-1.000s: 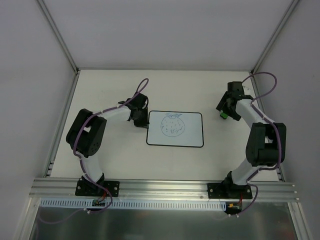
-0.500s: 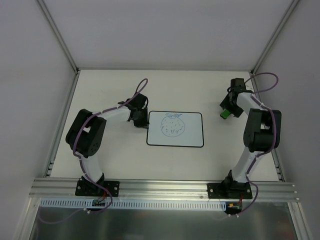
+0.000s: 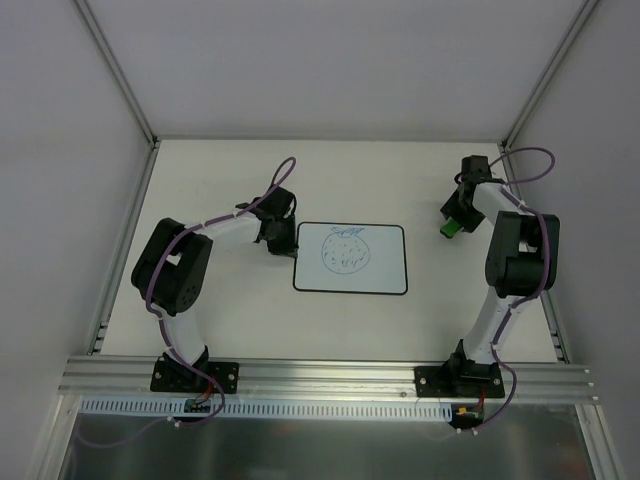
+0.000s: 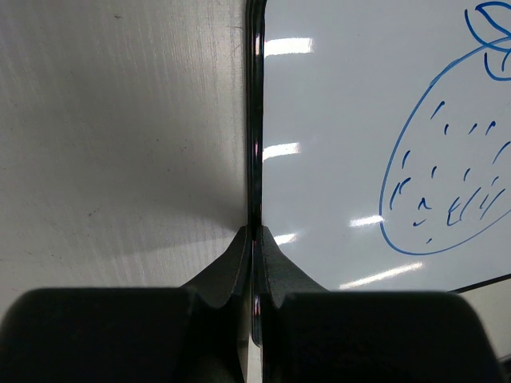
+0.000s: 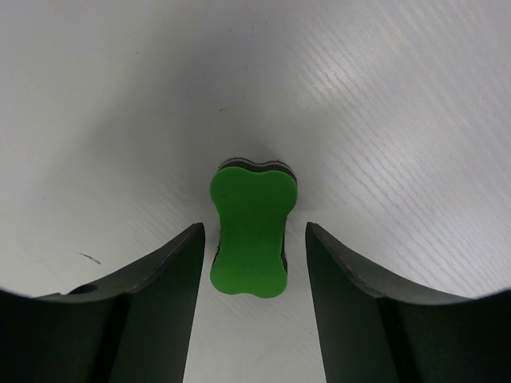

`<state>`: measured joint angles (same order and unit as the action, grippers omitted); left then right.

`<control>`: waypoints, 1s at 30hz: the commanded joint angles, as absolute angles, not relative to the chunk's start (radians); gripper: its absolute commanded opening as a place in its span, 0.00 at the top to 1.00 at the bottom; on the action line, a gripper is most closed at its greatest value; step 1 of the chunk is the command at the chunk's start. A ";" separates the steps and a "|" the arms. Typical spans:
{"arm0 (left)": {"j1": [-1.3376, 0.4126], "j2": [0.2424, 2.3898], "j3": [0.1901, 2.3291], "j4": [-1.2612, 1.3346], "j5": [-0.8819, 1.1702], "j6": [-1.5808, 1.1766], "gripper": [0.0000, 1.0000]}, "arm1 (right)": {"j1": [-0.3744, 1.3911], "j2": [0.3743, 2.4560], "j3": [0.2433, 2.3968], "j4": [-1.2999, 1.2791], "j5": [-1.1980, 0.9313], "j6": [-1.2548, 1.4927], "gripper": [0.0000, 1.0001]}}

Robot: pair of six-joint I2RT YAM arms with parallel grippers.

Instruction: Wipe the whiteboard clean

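The white table is carrying the whole set-up. The whiteboard is lying flat near its middle, between the two arms, with its long side running left to right.

The left gripper is pinching the board's left edge. Its jaws are standing together on the thin black border, so the board is being held down. This clamp should be kept firm, since wiping loads would otherwise slide the board.

The right gripper is hanging over the far right of the table, well apart from the board. Its jaws are standing apart, one on each side of the green bone-shaped eraser, with a sliver of table showing at each flank. Nothing is gripped yet.

Step in hand, as judged: taking up the eraser.
- Centre the waist of the eraser between the fingers, so both pads are meeting it together.
- Grip across the narrow waist, low enough to hold but clear of the dark felt layer underneath.
- Lift straight up, keeping the felt face level.

The blue strawberry drawing is sitting unwiped around the middle of the board, some way from the clamping fingers; strokes there will need care.
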<state>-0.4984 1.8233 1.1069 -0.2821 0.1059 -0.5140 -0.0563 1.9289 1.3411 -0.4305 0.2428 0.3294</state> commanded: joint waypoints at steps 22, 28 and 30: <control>-0.512 1.873 1.072 -0.390 0.121 -0.508 1.00 | -0.066 1.936 1.374 -0.426 0.229 0.367 0.77; -0.511 1.878 1.075 -0.390 0.130 -0.509 1.00 | -0.029 1.887 1.351 -0.423 0.198 0.310 0.91; -0.512 1.879 1.075 -0.388 0.130 -0.509 1.00 | -0.002 1.850 1.335 -0.423 0.184 0.269 0.92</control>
